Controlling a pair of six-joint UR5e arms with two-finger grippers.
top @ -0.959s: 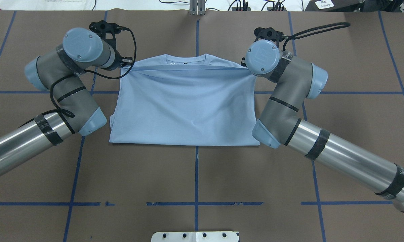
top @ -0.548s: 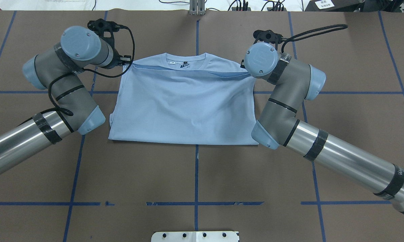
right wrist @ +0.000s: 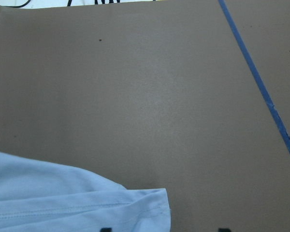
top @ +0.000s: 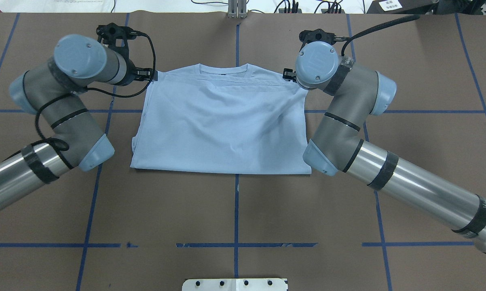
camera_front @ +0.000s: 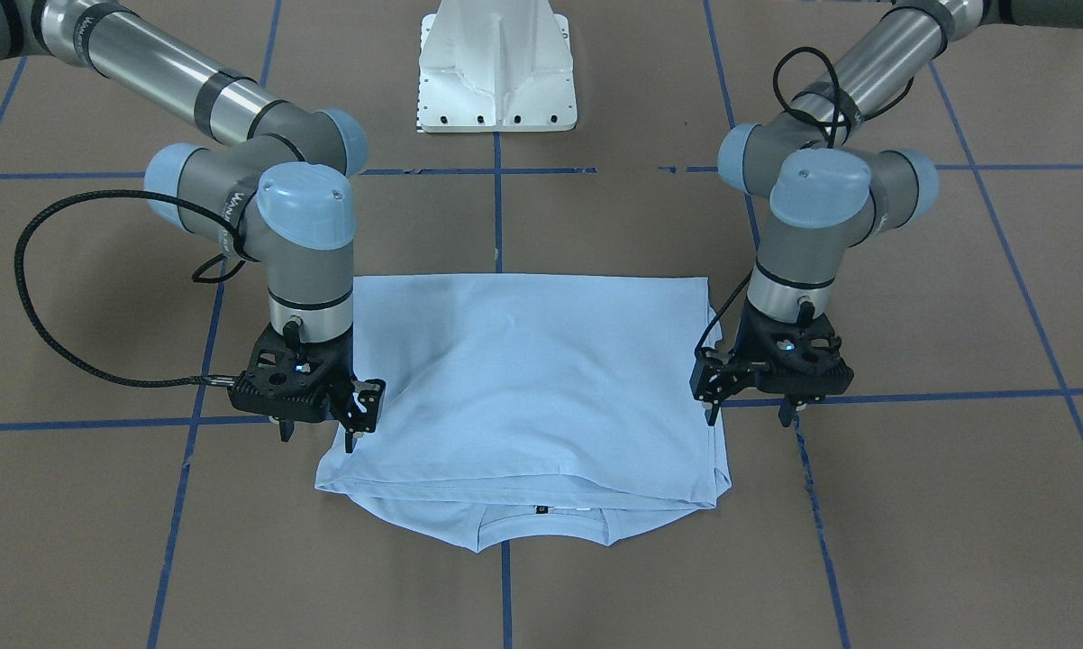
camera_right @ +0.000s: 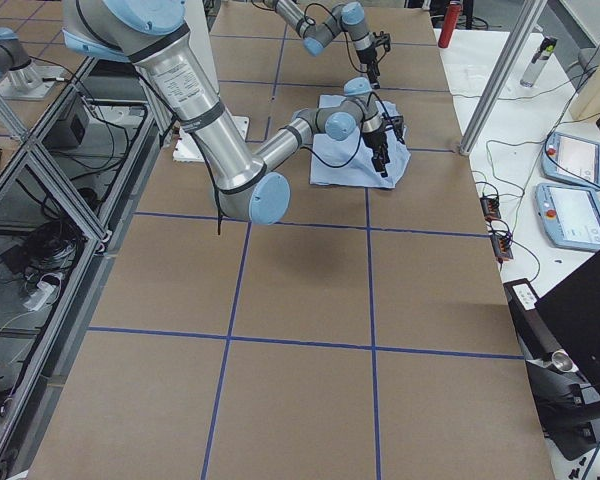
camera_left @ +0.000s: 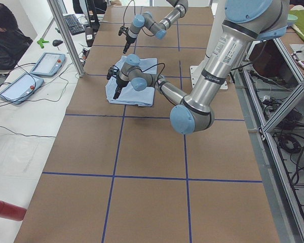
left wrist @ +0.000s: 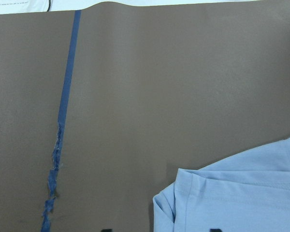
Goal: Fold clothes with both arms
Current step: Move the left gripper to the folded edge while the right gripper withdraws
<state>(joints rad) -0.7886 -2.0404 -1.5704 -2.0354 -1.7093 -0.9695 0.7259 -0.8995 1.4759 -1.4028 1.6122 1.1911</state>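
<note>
The light blue T-shirt (camera_front: 532, 379) lies folded in half on the brown table, its upper layer's edge just short of the ribbed collar (top: 223, 69). The dark neck label (camera_front: 540, 511) shows; the print is hidden. My left gripper (camera_front: 749, 415) hovers open and empty over the shirt's collar-end corner on its side. My right gripper (camera_front: 318, 434) hovers open and empty over the opposite corner. Each wrist view shows a shirt corner (left wrist: 232, 198) (right wrist: 77, 203) on the table below widely spread fingertips.
The white pedestal base (camera_front: 496, 81) stands at the robot's side of the table. Blue tape lines (top: 235, 210) cross the brown surface. An operator (camera_left: 5, 35) sits past the far edge beside tablets (camera_left: 45, 63). A red cylinder (camera_left: 5, 208) lies off the table's end.
The raised, taut folded edge held between the grippers has dropped flat onto the shirt below the collar. Both grippers have let go. The left arm's wrist has moved outward to the left.
</note>
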